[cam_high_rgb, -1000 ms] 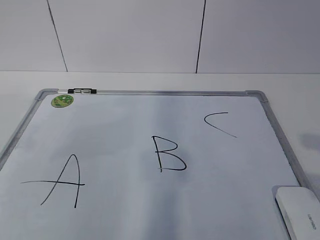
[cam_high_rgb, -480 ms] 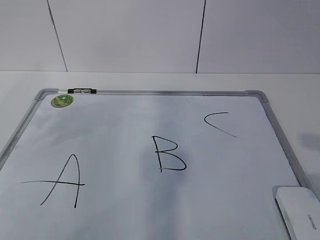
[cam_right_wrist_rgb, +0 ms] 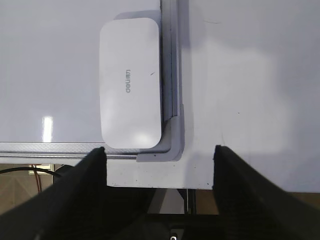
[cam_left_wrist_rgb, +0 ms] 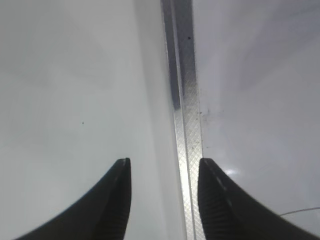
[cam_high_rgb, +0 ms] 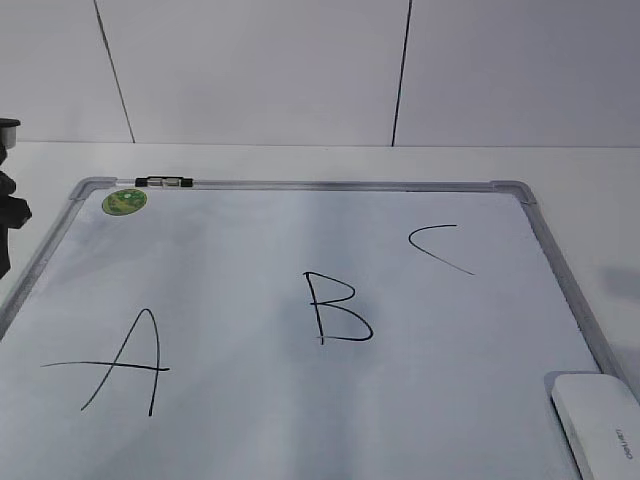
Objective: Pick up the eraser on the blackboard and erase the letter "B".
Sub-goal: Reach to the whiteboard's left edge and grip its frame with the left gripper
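The white eraser (cam_high_rgb: 600, 422) lies flat in the near right corner of the whiteboard (cam_high_rgb: 300, 186); it also shows in the right wrist view (cam_right_wrist_rgb: 131, 82). The black letter "B" (cam_high_rgb: 337, 308) is drawn at the board's middle, between "A" (cam_high_rgb: 125, 362) and "C" (cam_high_rgb: 438, 245). My right gripper (cam_right_wrist_rgb: 160, 150) is open and empty, above the table's front edge just short of the eraser. My left gripper (cam_left_wrist_rgb: 164, 162) is open and empty over the board's left frame rail (cam_left_wrist_rgb: 186, 120); part of that arm (cam_high_rgb: 8, 190) shows at the far left.
A round green sticker (cam_high_rgb: 124, 201) and a small black clip (cam_high_rgb: 165, 182) sit at the board's far left corner. White table (cam_high_rgb: 580, 165) surrounds the board. A panelled wall rises behind. The table's front edge (cam_right_wrist_rgb: 165, 187) is below the right gripper.
The left arm has come into the exterior view at the far left edge. The board, letters and eraser have not moved.
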Motion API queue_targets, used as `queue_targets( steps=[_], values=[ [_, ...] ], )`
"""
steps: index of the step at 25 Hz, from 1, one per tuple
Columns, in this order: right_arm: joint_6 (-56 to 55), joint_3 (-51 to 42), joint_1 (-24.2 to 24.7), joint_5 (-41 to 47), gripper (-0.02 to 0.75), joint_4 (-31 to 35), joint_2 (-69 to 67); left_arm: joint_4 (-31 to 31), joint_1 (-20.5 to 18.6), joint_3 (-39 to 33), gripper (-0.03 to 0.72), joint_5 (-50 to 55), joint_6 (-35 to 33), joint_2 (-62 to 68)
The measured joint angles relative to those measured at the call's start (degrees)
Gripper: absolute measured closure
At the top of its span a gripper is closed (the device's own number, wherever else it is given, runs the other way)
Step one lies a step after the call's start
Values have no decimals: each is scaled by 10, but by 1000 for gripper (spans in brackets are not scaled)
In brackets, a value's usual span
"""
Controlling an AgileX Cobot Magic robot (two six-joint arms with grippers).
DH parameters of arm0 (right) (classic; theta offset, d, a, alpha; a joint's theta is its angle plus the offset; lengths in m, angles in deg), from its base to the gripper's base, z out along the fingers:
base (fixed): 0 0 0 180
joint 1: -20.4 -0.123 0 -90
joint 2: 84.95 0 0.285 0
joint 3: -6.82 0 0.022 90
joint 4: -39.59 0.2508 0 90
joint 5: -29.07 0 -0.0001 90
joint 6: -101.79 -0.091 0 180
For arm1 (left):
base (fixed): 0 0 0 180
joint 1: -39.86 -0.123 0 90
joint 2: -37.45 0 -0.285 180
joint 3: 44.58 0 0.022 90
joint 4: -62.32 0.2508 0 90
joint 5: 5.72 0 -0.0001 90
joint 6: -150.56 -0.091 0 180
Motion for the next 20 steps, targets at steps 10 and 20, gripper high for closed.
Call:
queue_targets(
  steps=[10, 20],
  values=[
    [0, 0, 0, 0, 216, 0, 0, -30, -1, 4, 387, -25, -8, 30],
    [0, 0, 0, 0, 216, 0, 0, -30, -5, 4, 388, -51, -10, 30]
  ],
)
